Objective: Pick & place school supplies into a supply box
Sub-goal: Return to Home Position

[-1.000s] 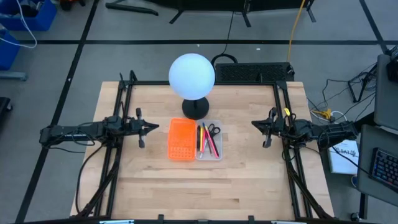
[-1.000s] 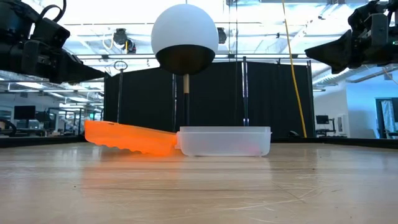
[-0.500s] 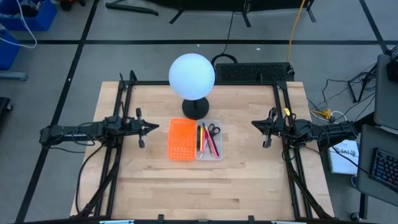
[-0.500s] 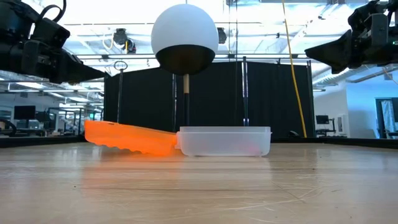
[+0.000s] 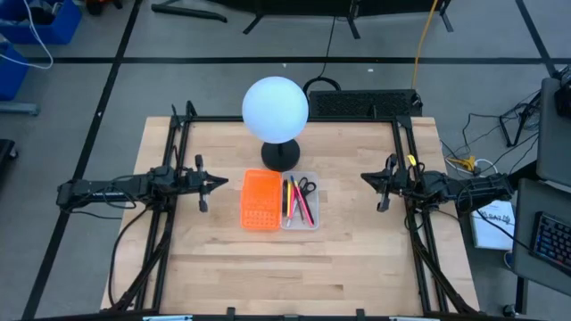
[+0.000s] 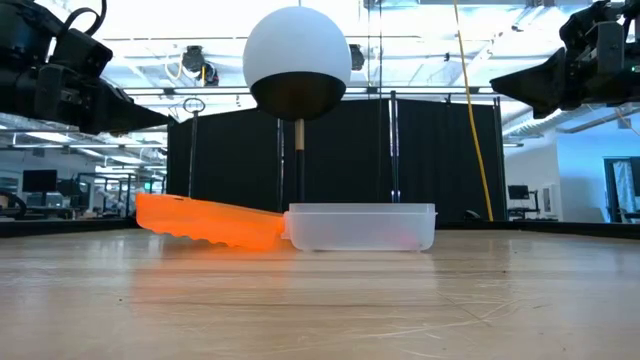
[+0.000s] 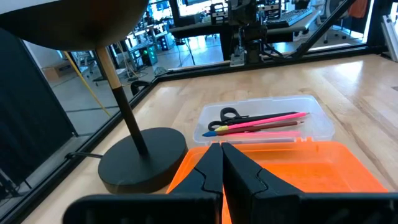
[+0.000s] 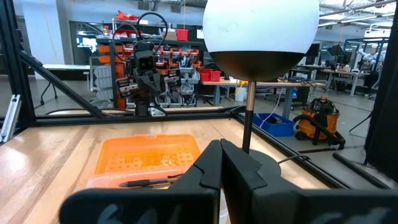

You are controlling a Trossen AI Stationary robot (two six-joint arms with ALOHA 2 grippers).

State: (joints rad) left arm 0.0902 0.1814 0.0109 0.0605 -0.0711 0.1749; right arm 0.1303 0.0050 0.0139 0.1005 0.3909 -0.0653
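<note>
high view: the supply box [image 5: 315,212] sat mid-table, just beside the lamp [image 5: 275,107], its clear half holding the scissors [image 5: 306,186] and pens [image 5: 294,203] (the orange half [image 5: 260,201] lay toward the table's left edge). the left gripper [image 5: 219,184] hung by the left edge and the right gripper [image 5: 368,178] by the right edge. low view: both were raised above the table. wrist views: each gripper's fingers were pressed together.

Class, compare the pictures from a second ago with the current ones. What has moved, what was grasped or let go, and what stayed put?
Nothing visibly changed. The left gripper and right gripper stay shut and empty, held off to either side of the box. The scissors and pens remain inside the clear tray, next to its orange half.
</note>
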